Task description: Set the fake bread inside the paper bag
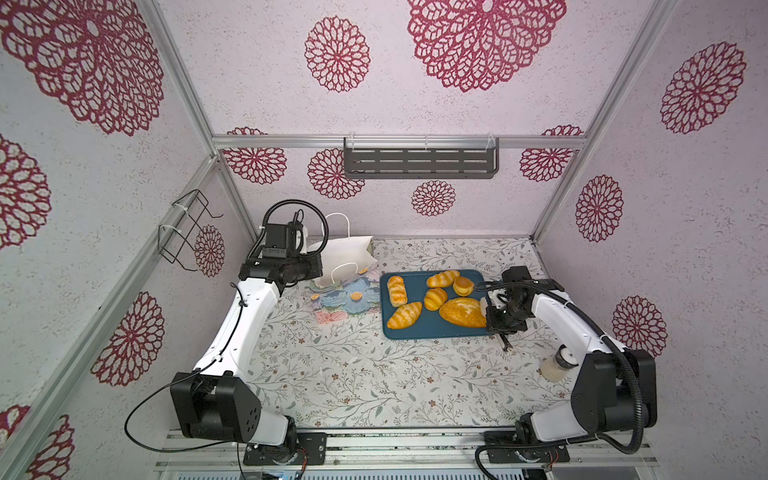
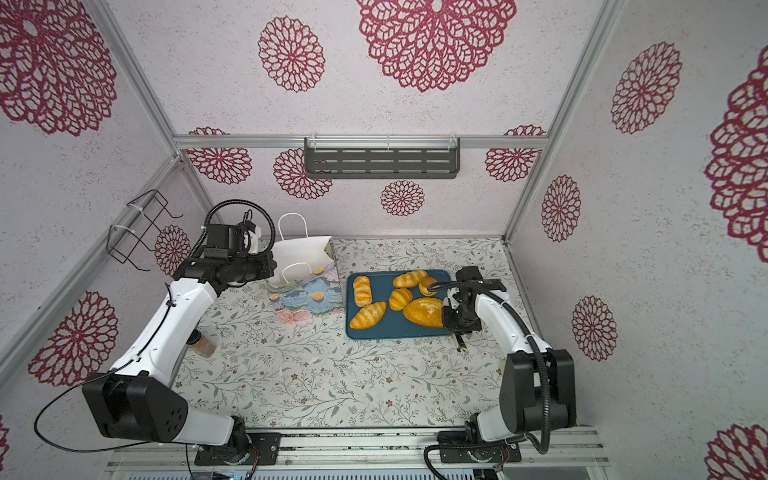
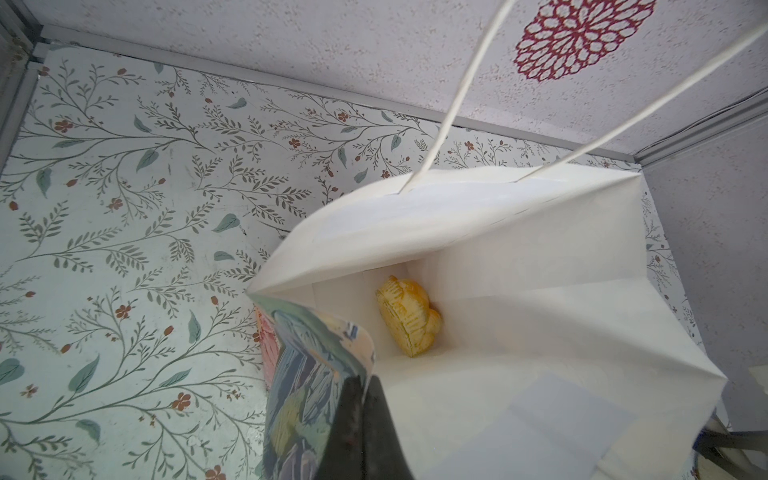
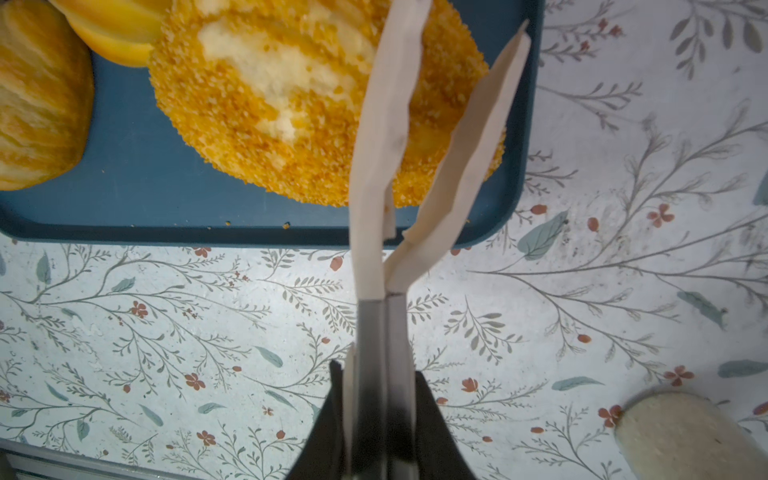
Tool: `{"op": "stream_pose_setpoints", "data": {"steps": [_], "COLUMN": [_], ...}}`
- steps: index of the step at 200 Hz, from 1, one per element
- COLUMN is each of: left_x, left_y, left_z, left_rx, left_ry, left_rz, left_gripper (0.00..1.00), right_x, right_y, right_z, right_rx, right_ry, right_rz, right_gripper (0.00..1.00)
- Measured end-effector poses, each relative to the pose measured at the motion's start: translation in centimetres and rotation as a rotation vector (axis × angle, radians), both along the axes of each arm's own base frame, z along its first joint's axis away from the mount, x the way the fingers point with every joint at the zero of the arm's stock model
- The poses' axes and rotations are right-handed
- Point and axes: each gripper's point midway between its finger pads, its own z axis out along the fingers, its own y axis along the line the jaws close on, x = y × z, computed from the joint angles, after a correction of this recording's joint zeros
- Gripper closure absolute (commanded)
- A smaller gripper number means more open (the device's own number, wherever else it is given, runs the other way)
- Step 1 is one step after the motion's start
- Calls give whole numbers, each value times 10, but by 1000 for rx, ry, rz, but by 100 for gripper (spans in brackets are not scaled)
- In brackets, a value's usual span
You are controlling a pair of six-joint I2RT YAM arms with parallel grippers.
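Bread is in two places. Six glossy golden-yellow toy breads lie on the flat teal plastic tray. A seventh, a ridged yellow croissant-shaped piece, sits at the bottom of the upright flower-printed paper bag. The bag stands just beside the tray's left edge, toward the far corner, with its mouth up and open.

The large crumb-coated oval loaf lies nearest the tray's near right corner. Its long axis runs roughly along the tray's near edge, and one blunt end points at the right rim.

The right gripper has its jaws pressed together on the grey handles of a pair of cream-coloured tongs. The tongs reach in over the tray's near edge, and their blades stand a little apart above the loaf's right-hand end. I cannot tell whether they touch the crust.

The left gripper pinches the bag's printed wall at the rim, on the side away from the tray, and holds the mouth wide.

To me the step in hand is picking up the loaf. The next move calls for the blades to straddle it across its short width, since they look too narrow for its length. Then comes a firm squeeze, a lift clear of the tray's rim, a carry leftward across the tray and a release over the open mouth.
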Motion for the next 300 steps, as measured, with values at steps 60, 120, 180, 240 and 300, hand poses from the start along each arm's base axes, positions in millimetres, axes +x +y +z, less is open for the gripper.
{"op": "stream_pose_setpoints", "data": {"steps": [60, 120, 180, 240, 300], "left_x": [0, 0, 0, 0, -1], "left_y": [0, -1, -2, -2, -3], "left_z": [0, 0, 0, 0, 0], "left_rx": [0, 0, -2, -3, -4], "left_ry": [0, 0, 1, 1, 1], "left_rz": [-1, -3, -5, -6, -7], "left_gripper": [100, 100, 100, 100, 100], "right_x": [-19, -39, -21, -17, -11], "right_y": [30, 82, 81, 64, 61], "right_z": [0, 3, 61, 73, 71], "right_rx": [109, 198, 129, -24, -111], "right_ry": [-30, -9, -107, -142, -269], "right_rz": [-13, 64, 118, 286, 505], "right_gripper": [100, 97, 73, 70, 64]}}
